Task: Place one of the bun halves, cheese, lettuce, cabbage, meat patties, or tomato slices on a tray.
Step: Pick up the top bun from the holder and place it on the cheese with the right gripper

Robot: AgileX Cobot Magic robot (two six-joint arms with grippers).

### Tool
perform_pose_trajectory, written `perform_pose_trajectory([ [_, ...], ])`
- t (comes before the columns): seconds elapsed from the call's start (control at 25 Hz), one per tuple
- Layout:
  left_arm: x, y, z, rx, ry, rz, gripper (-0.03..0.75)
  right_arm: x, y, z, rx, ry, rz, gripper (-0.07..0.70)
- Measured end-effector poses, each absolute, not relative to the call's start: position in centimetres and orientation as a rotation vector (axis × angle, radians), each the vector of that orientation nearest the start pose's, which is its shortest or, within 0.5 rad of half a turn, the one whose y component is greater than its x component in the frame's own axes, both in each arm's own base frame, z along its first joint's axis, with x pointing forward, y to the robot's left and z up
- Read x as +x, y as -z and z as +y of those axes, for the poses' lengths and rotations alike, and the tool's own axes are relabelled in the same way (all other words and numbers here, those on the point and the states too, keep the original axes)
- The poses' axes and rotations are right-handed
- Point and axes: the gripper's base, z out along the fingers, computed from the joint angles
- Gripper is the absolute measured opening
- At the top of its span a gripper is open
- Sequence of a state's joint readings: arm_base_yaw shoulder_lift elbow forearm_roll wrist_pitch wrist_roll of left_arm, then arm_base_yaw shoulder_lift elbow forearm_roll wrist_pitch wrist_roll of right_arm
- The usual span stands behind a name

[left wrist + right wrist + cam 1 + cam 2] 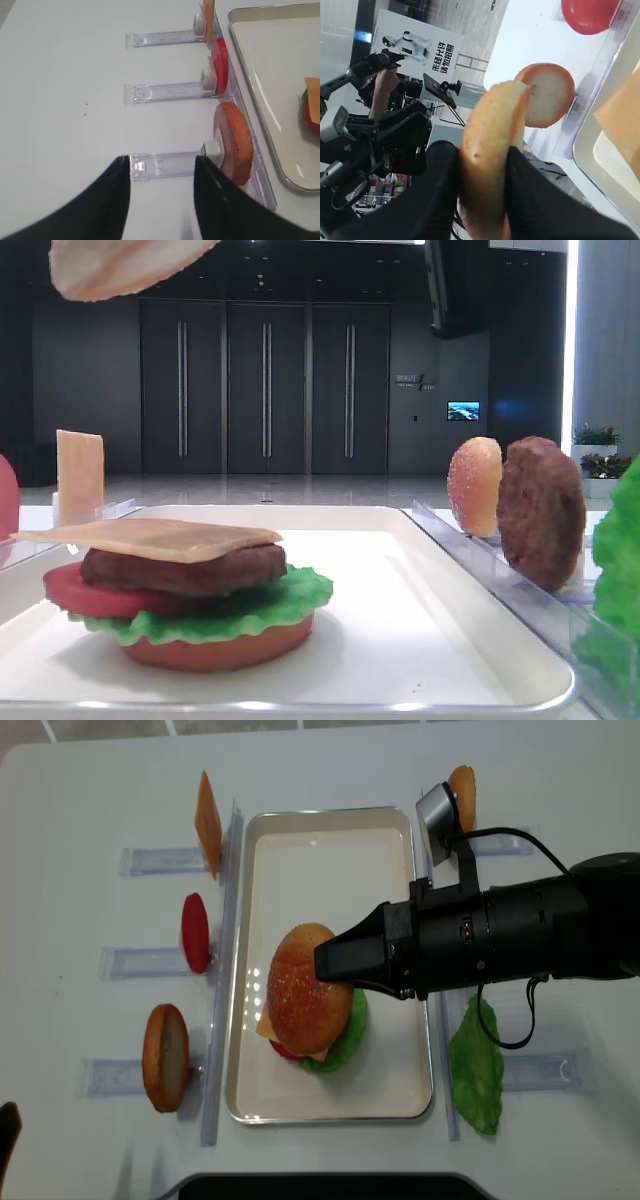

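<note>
My right gripper point(484, 159) is shut on a domed, speckled bun half point(492, 130), its black fingers point(437, 175) pressing both faces. From overhead the bun half point(305, 990) hangs over a stack on the white tray point(330, 840). In the low view the bun half point(120, 262) is well above that stack: cheese point(160, 536) on a meat patty point(190, 570), tomato slice point(80, 592), lettuce point(250, 608) and flat bun base point(220, 650). My left gripper point(160, 162) stands open and empty over the table, beside a clear rack holding a flat bun base point(232, 142).
Left of the tray, racks hold a cheese slice point(207, 823), a tomato slice point(195, 932) and a bun base point(165, 1057). On the right stand another bun top point(474, 486), a patty point(541, 512) and lettuce point(478, 1065). My right arm point(520, 935) spans the right racks.
</note>
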State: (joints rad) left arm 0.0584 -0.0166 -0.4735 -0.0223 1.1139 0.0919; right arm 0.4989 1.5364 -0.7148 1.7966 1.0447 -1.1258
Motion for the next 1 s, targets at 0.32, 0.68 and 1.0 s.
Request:
perform_pose_trajectory([
  [0.32,-0.66,-26.56,-0.22,0.037,-0.063,2.107,0.327,20.51,-23.74,19.92,-0.392,-1.798,2.202,0.205],
  [0.68,-0.66,-26.56,-0.22,0.037,-0.063,2.107,0.327,20.56,-23.7,19.91,-0.389,-1.789,2.204,0.205],
  [1.0,-0.66,-26.56,-0.22,0.037,-0.063,2.107,0.327,20.66,-23.61,19.88,-0.387,-1.77,2.207,0.202],
])
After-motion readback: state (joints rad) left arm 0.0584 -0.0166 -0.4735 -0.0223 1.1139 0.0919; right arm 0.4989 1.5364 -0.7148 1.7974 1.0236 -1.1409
